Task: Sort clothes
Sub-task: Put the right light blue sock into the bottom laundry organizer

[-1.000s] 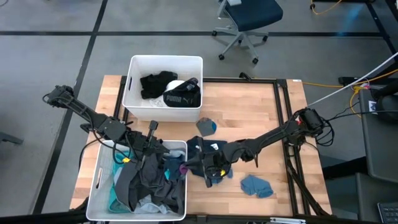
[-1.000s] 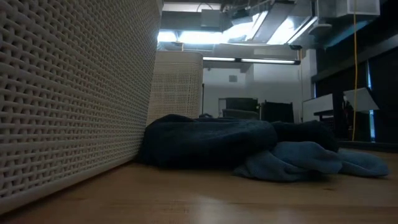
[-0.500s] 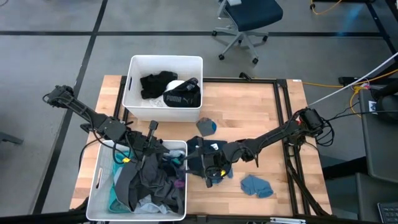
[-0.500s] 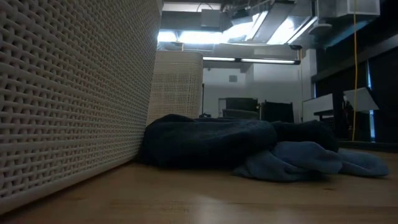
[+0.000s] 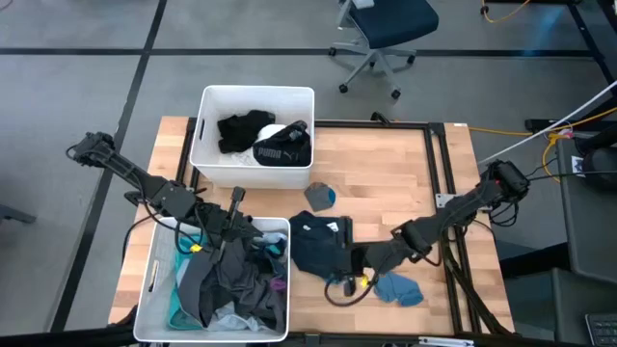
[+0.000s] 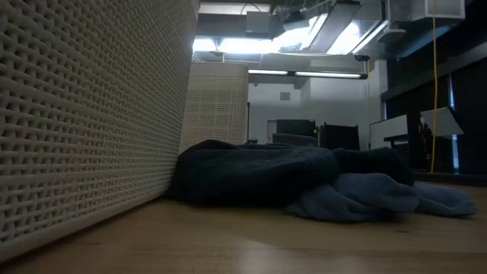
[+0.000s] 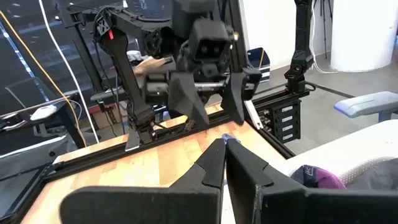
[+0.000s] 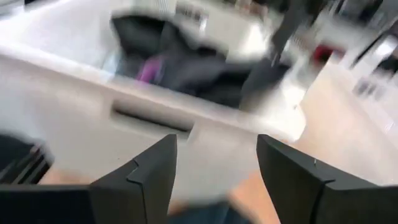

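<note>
Clothes fill the near bin (image 5: 154, 280) as a heap of dark, grey and teal pieces (image 5: 231, 284). Black clothes, one with PUMA lettering (image 5: 281, 152), lie in the far bin (image 5: 204, 125). On the table lie a navy garment (image 5: 318, 246), a grey-blue one (image 5: 397, 287) and a small blue-grey one (image 5: 320, 196). My left gripper (image 5: 246, 231) hovers shut over the near bin's far end, nothing between its fingers (image 7: 224, 149). My right gripper (image 5: 339, 287) stands open above the table between the navy and grey-blue garments, facing the near bin (image 8: 214, 180).
The navy garment (image 6: 251, 171) rests against the near bin's wall (image 6: 76, 114), the grey-blue one (image 6: 380, 194) beside it. A black frame runs along the table's right and far sides (image 5: 439, 164). An office chair (image 5: 381, 29) stands on the floor beyond the table.
My right gripper has opened at the near bin's right wall. It has then drawn back toward the table's right edge, tipping up. The navy garment beneath where it was now lies uncovered.
</note>
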Available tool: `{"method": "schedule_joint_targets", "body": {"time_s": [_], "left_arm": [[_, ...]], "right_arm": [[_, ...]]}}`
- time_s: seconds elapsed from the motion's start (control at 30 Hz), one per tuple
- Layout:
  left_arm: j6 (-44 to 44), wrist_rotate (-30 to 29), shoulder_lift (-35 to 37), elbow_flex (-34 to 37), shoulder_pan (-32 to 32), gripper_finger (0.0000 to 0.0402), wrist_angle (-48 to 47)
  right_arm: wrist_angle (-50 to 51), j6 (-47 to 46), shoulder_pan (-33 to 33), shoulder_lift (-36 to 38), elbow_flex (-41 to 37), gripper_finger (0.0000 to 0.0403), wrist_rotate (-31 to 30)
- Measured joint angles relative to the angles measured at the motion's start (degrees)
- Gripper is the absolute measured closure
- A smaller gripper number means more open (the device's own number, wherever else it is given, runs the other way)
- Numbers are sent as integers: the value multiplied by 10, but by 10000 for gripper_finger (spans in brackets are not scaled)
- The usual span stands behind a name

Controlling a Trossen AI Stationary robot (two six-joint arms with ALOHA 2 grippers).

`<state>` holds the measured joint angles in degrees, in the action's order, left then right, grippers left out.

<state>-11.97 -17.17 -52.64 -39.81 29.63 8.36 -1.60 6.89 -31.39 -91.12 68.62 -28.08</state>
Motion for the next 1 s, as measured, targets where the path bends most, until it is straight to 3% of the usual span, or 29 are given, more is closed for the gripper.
{"method": "schedule_joint_targets", "body": {"time_s": [0.27,0.6,0.77,1.0], "left_arm": [[4,0,0,0,0,396,2],[7,0,0,0,0,396,4],[7,0,0,0,0,396,4],[7,0,0,0,0,396,4]], "right_arm": [[249,-262,-34,-7,0,182,54],[421,-500,-94,-17,0,182,130],[478,-562,-122,-17,-1,182,162],[461,-579,-152,-17,-59,182,166]]}}
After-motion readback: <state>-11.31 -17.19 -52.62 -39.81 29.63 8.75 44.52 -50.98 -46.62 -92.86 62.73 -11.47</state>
